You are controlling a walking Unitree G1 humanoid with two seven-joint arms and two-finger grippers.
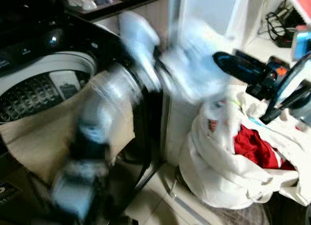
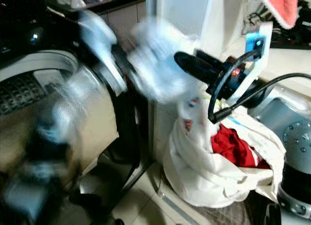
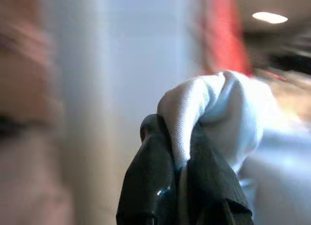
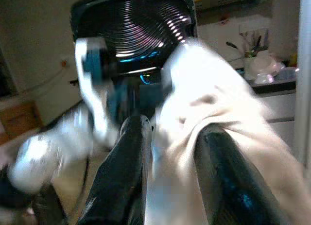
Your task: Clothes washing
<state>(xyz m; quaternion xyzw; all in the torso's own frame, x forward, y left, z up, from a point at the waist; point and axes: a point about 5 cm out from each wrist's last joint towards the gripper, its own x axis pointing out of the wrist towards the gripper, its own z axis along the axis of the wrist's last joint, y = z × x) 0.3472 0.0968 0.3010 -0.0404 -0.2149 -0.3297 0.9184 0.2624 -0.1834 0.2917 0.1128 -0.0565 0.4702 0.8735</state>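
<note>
Washing machine [image 1: 43, 84]: stood at the left, a top loader with a dark body; its perforated drum lay open, and a beige cloth [image 1: 53, 132] draped over the near rim and down the front.
Laundry bundle [image 1: 228, 162]: a white sheet-like wrap sat on the floor to the right of the machine, near a white cabinet, with a red garment [image 1: 255, 147] showing in its open top.
White garment [image 1: 194, 64]: hung in mid-air between the machine and the bundle, badly blurred, held by the left gripper.
Left gripper [image 3: 180, 181]: its two black fingers were pressed together on a fold of the white garment, the cloth bulging out above the tips.
Right gripper [image 4: 170, 152]: its fingers stood apart with the white cloth draped between and over them; whether they truly pinched it was hard to judge.
Handling: the garment looked light, soft and limp, apt to sag, slide and snag on the machine's rim.
Best hold: probably a thick bunched fold, as the left gripper had, rather than a thin edge.
</note>
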